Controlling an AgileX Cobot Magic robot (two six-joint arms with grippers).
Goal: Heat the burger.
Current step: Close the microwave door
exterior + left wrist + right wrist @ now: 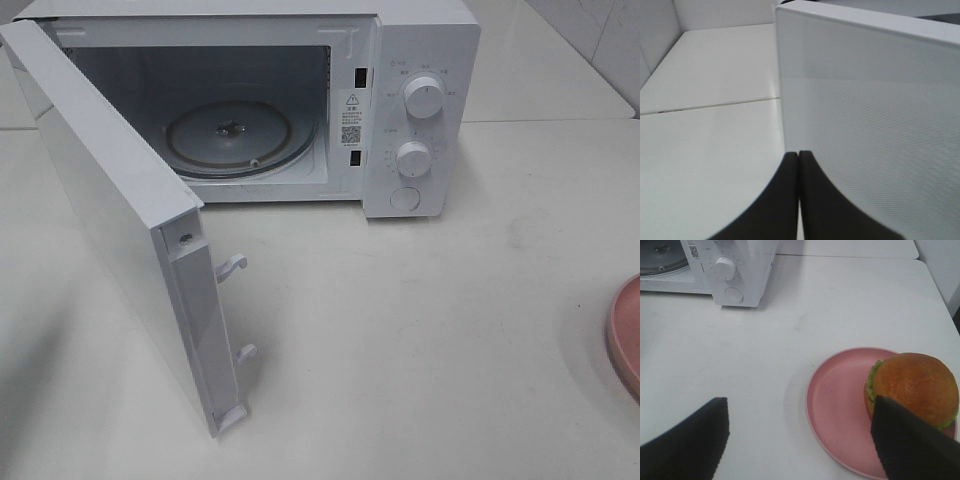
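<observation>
Shut tight and empty, my left gripper (798, 165) sits just beside the door (875, 125), which stands swung wide so the microwave (420, 110) cavity is free. Wide-spread, my right gripper (800, 440) hovers over the plate (835, 400), where the burger (915, 385) lies released.

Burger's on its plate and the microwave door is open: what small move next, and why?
Probably move the left gripper against the door to push it shut. The burger sits on the pink plate, not gripped, while the microwave stands open with its turntable bare.
</observation>
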